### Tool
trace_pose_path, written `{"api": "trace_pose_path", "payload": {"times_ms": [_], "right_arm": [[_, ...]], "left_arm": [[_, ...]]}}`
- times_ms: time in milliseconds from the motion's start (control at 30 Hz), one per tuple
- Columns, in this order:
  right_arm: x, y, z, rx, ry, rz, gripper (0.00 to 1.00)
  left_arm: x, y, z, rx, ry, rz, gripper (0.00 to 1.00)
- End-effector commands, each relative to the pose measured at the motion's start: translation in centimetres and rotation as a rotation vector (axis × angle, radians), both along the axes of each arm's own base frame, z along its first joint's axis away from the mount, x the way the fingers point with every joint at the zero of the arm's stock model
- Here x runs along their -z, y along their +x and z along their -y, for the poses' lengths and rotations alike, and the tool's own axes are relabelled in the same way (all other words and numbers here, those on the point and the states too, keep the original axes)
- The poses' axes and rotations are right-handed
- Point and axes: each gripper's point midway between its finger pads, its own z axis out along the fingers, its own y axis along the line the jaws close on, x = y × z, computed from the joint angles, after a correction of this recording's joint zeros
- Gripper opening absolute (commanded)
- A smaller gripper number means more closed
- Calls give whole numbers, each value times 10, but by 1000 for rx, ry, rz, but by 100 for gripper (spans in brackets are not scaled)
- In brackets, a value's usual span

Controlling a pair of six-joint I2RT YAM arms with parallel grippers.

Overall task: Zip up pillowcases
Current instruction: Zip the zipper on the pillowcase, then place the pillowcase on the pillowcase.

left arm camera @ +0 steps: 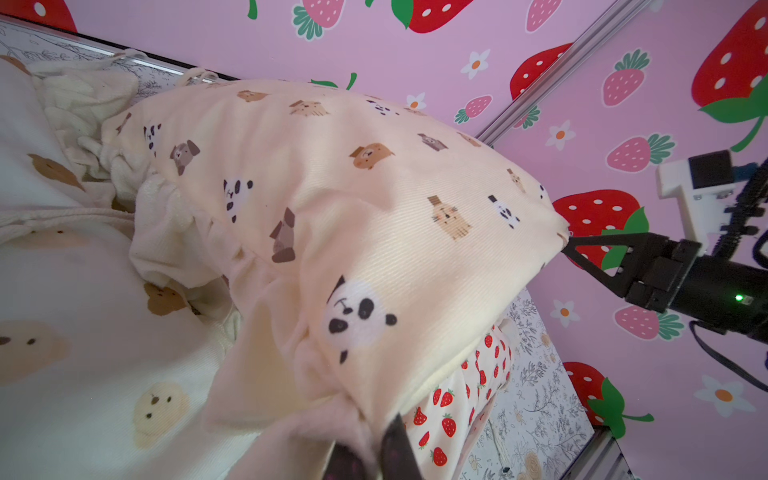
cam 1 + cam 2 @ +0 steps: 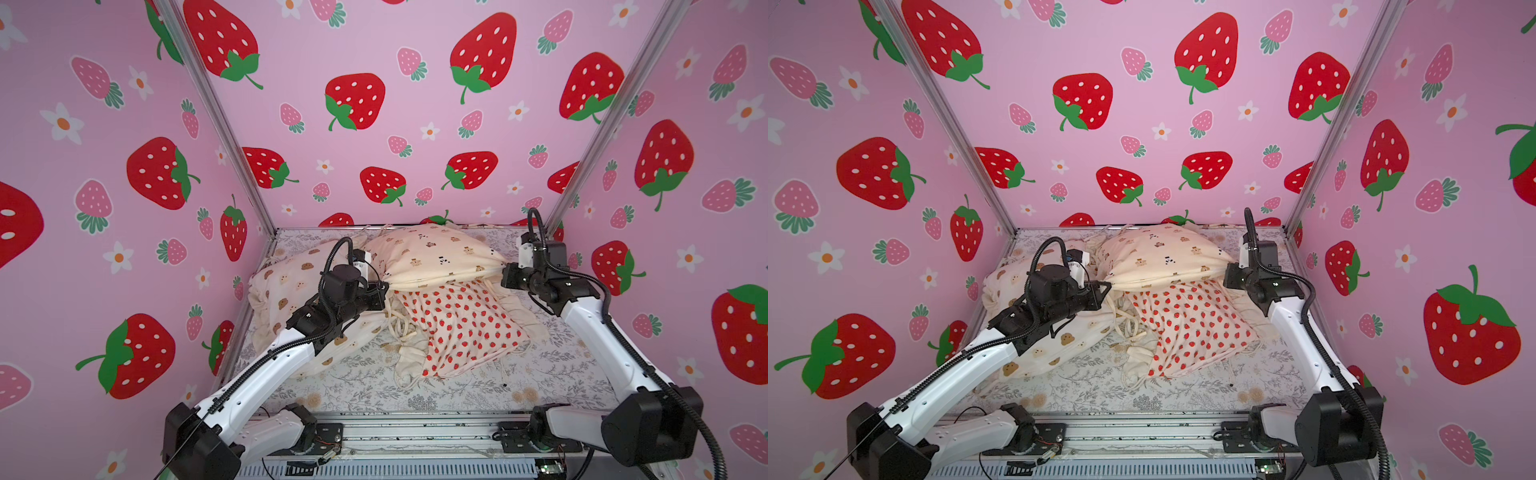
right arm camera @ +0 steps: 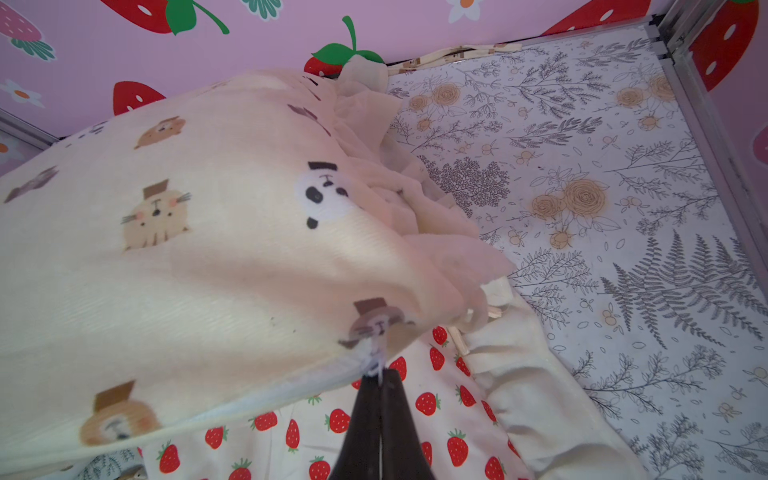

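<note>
Cream ribbed cotton, printed with small bears and pandas: this pillowcase (image 2: 436,257) is hanging stretched between the two claws towards the back of the bench. Its front edge is held up above the strawberry-print pillow (image 2: 461,324), just beside the bear-face pillow (image 2: 286,286). The right claw (image 3: 380,376) is pinching shut on the small white zip pull (image 3: 376,353) at one corner. The left claw (image 2: 384,286) is clamping the fabric corner at the opposite end. The zip seam (image 3: 291,395) is running along the lower edge and looks closed where it shows. The pillow seems light, plump and floppy, likely sagging unless pulled taut. The pull tab is tiny and could slip, so the corners are the places to grip. Underneath, a grey fern-printed sheet (image 2: 540,365) is covering the bench.
</note>
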Motion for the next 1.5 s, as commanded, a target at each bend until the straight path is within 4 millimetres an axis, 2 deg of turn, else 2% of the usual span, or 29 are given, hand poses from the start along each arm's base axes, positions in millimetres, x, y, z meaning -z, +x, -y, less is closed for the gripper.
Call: {"api": "trace_pose_path", "payload": {"times_ms": [0,67,200,400,533,633,700,800,900,1033,1133,1200,1267,1333,1400,1433,1467], "right_arm": [[-12,-3,32,110,-102,17,0],[-13,-4,28,89,-96,6,0],[-15,-10,4,-20,-16,20,0],[-10,-21,-15,-106,10,-5,0],[-10,-29,-30,-160,28,-10,0],[-10,-35,-32,-157,38,-20,0],[-13,-38,-40,-184,77,-7,0],[-16,-41,-61,-259,116,4,0],[-18,-42,-84,-318,135,14,0],[-26,-44,-122,-399,153,57,0],[-35,-45,-157,-467,152,102,0],[-37,-42,-180,-506,161,115,0],[-40,-37,-204,-543,184,125,0],[-40,-31,-225,-562,200,141,0],[-40,-23,-247,-586,213,148,0],[-35,-20,-258,-596,214,139,0],[-34,-16,-269,-607,217,141,0]], "left_arm": [[-15,9,-10,-51,4,49,0],[-17,11,-10,-49,6,59,0],[-22,15,1,-1,13,68,0],[-47,36,11,16,34,127,0],[-76,50,12,-9,46,193,0],[-91,59,7,-47,68,227,0],[-100,64,2,-69,72,255,0],[-119,72,3,-53,71,318,0],[-147,77,4,-34,93,383,0],[-189,71,0,-12,138,508,0],[-214,64,-21,-63,217,567,0],[-224,56,-45,-130,279,579,0],[-228,43,-76,-223,325,572,0],[-219,28,-107,-319,367,548,0],[-198,10,-149,-492,384,480,0],[-181,1,-170,-584,389,428,0],[-159,-7,-182,-626,394,383,0]]}}
